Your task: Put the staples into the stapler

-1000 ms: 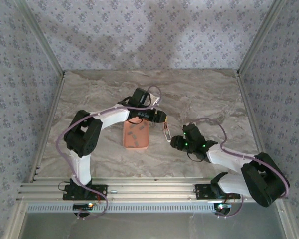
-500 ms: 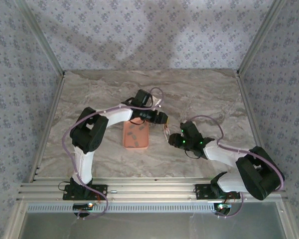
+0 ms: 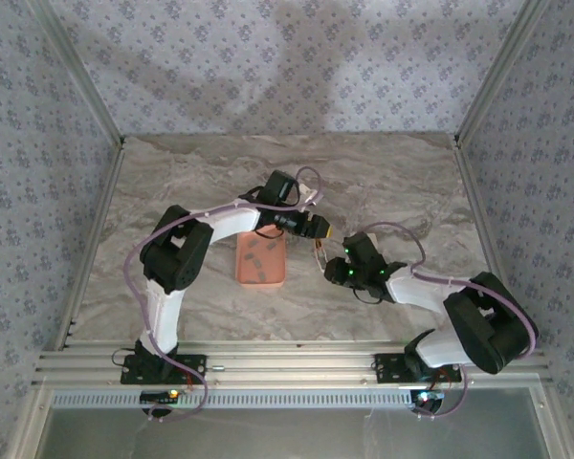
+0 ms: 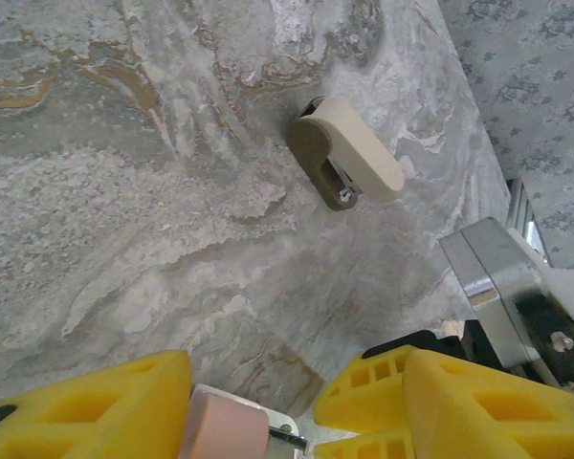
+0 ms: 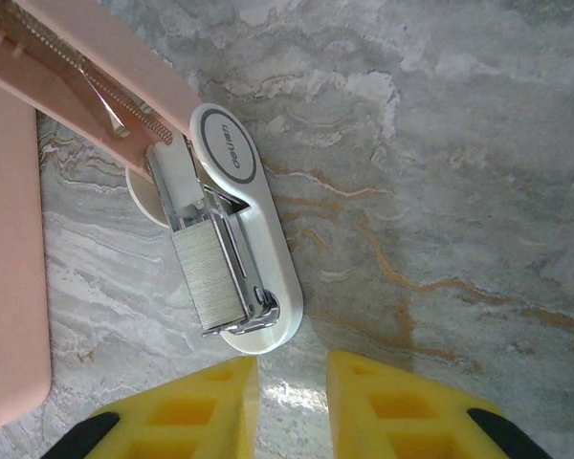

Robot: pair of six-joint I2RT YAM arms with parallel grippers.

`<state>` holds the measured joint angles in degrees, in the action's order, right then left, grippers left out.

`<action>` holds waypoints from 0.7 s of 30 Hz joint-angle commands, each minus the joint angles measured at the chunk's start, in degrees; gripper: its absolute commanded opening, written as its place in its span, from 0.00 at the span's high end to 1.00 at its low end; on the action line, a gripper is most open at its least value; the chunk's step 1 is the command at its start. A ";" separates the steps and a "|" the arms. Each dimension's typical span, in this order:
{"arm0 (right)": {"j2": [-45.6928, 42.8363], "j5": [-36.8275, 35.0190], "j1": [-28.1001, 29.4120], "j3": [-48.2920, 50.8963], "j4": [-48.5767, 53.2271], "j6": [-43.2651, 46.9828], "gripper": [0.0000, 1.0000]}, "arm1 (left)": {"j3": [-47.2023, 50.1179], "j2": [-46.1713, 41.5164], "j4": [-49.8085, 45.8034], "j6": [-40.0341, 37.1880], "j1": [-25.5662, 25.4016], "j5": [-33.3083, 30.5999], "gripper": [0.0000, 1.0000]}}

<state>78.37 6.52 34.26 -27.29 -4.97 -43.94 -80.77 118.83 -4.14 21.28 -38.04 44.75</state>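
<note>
**Right wrist view: strip in the open magazine, straight ahead of the right claw**

We see the stapler (image 5: 265, 239) lying open near the middle of the counter (image 5: 478, 191), just right of the salmon tray (image 5: 10, 239). Its long axis runs away from the right claw (image 5: 292, 368), leaning slightly left. The staples (image 5: 209, 277) sit as a grey strip in its metal channel, just beyond the fingertips. More loose strips (image 3: 258, 256) lie in the tray. The right claw is narrowly spread with nothing between its fingers, and we judge its arm the nearer one to the channel. The pink lid (image 5: 115, 67) swings up toward the far left. The left claw (image 4: 277, 382) stands open around that lid's end (image 4: 225, 426). A tan stapler (image 4: 349, 153) rests well apart from the left claw. Nothing blocks the channel.
</note>
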 commanded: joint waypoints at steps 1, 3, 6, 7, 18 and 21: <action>1.06 0.02 -0.44 -1.29 0.30 0.80 0.76 | -1.27 0.45 1.49 0.00 -0.63 4.01 0.40; 1.40 0.32 -0.71 -1.42 0.57 0.92 0.76 | -1.23 0.21 1.59 -0.28 -0.80 5.01 0.40; 1.51 0.20 -1.21 -1.45 1.02 1.16 0.77 | -1.15 0.13 1.51 -0.74 -1.21 6.35 0.40; 1.52 0.18 -1.34 -1.34 0.96 1.22 0.78 | -1.18 0.04 1.42 -0.96 -1.39 6.66 0.40; 0.80 0.25 -2.19 -0.49 1.00 1.22 0.79 | -1.44 -1.18 -4.33 -5.66 -3.11 8.33 0.40; 0.00 0.06 -2.26 -0.14 1.18 1.22 0.79 | -1.32 -1.40 -5.64 -6.55 -3.60 8.20 0.40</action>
<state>79.40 6.74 32.32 -27.49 -4.95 -43.64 -80.97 118.85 -7.09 17.41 -40.99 51.27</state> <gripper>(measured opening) 0.211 0.598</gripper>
